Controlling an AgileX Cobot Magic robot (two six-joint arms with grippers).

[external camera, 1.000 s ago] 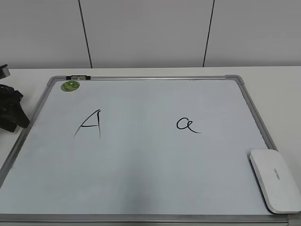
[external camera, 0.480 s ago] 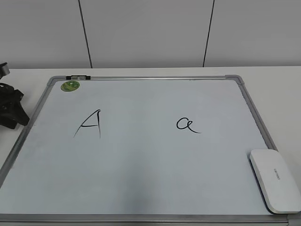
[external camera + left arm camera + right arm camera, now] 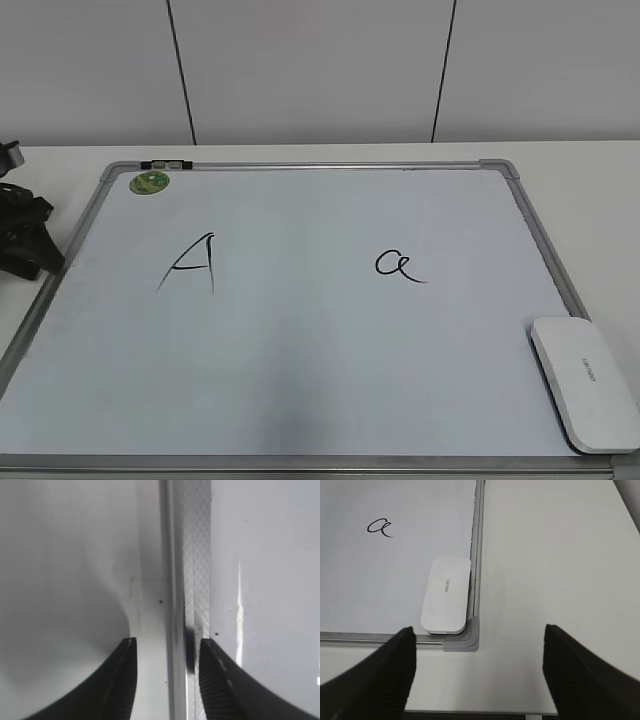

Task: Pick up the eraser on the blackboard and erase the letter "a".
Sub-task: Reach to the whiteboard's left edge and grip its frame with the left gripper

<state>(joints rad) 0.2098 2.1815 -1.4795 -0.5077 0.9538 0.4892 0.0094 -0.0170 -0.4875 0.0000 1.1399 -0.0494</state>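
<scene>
The blackboard [image 3: 300, 340] lies flat on the white tabletop [image 3: 600, 190], taking up most of it. The eraser [image 3: 585, 382] sits untouched on the board's near right corner, just inside the metal frame, lettering side up. The letter "a" [image 3: 398, 265] is right of the board's middle, well apart from the eraser; a capital A [image 3: 190, 263] stands to its left and a green sticker [image 3: 150, 182] marks the far left corner. The left tool [image 3: 165, 680] hangs low over the board's left frame rail, its fingers a little apart with nothing between them. The right tool [image 3: 477, 672] hovers above the tabletop's near right corner, spread wide and empty, the eraser ahead of it.
</scene>
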